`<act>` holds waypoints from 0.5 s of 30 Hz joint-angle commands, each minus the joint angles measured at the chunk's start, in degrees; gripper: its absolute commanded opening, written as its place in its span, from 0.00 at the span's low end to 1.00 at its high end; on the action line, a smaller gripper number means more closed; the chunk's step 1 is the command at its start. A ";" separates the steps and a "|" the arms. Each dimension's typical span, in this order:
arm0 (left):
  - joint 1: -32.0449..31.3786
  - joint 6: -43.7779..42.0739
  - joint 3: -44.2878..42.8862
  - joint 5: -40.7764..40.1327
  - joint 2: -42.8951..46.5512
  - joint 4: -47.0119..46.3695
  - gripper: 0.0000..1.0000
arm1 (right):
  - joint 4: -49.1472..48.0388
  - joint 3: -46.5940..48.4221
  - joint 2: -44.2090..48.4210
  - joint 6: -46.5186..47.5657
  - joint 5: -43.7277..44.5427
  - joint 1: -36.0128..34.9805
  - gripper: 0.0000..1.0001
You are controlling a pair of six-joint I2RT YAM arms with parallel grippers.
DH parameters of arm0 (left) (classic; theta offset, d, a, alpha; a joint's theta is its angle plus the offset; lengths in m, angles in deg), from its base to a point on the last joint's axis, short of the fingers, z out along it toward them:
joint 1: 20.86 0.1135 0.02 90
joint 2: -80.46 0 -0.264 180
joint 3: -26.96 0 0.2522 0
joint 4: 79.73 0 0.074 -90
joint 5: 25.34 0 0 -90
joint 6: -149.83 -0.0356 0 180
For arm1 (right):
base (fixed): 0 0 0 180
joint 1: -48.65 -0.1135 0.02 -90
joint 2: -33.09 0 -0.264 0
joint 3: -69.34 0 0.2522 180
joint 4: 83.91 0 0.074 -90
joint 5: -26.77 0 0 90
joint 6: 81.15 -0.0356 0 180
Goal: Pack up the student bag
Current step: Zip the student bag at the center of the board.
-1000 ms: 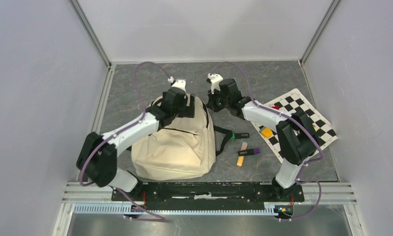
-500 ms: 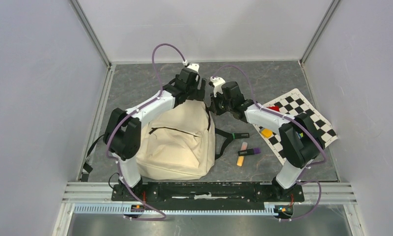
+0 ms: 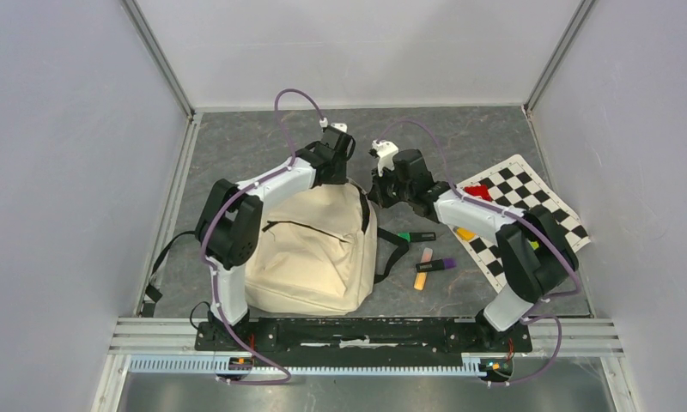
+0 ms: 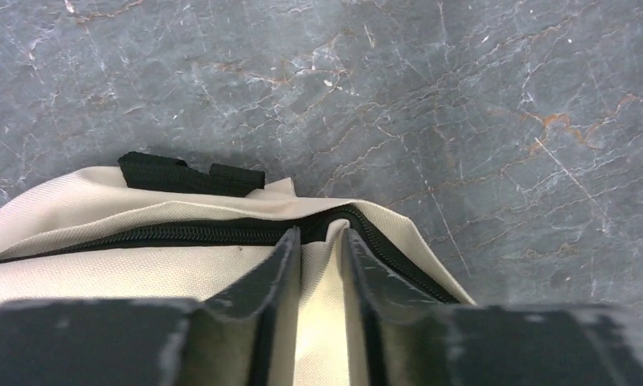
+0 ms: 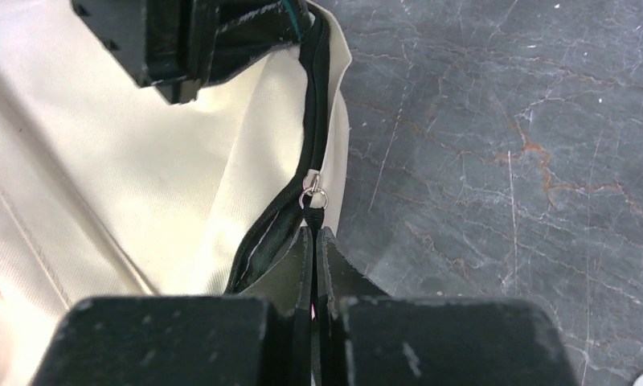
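1. The student bag [image 3: 310, 253], cream fabric with black straps, lay flat on the grey marbled table [image 3: 237, 146], toward 7 o'clock from the table's middle, its top end pointing to 12 o'clock.
2. Its black zipper [image 4: 182, 233] ran along that top end. A small metal ring on the slider [image 5: 313, 195] showed at the bag's 2 o'clock corner.
3. The left gripper [image 3: 340, 159] sat at the bag's 1 o'clock edge, its jaws drawn close and pinching a fold of cream fabric just beside the zipper.
4. The right gripper [image 3: 381, 184] sat at the bag's 2 o'clock corner, jaws pressed together on the pull cord [image 5: 313, 221] hanging from the ring.
5. A green marker [image 3: 417, 236], a purple marker [image 3: 439, 264] and a pink-and-orange one [image 3: 423, 269] lay near the bag's 3 o'clock side.
6. A checkerboard sheet [image 3: 529, 210] lay toward the table's 3 o'clock edge, with an orange block [image 3: 465, 233] on it.
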 commanded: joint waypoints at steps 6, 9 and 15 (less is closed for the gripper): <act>0.03 4.49 2.26 -5.31 2.93 -3.06 0.02 | 1.54 -5.55 9.02 0.41 -0.62 -3.80 0.00; -0.02 5.31 3.64 -6.07 4.00 -4.27 0.02 | 3.84 -6.92 11.36 0.67 1.06 -6.47 0.00; 0.07 5.88 4.79 -7.18 5.36 -5.30 0.02 | 7.63 -10.99 16.59 -0.76 5.42 -10.79 0.00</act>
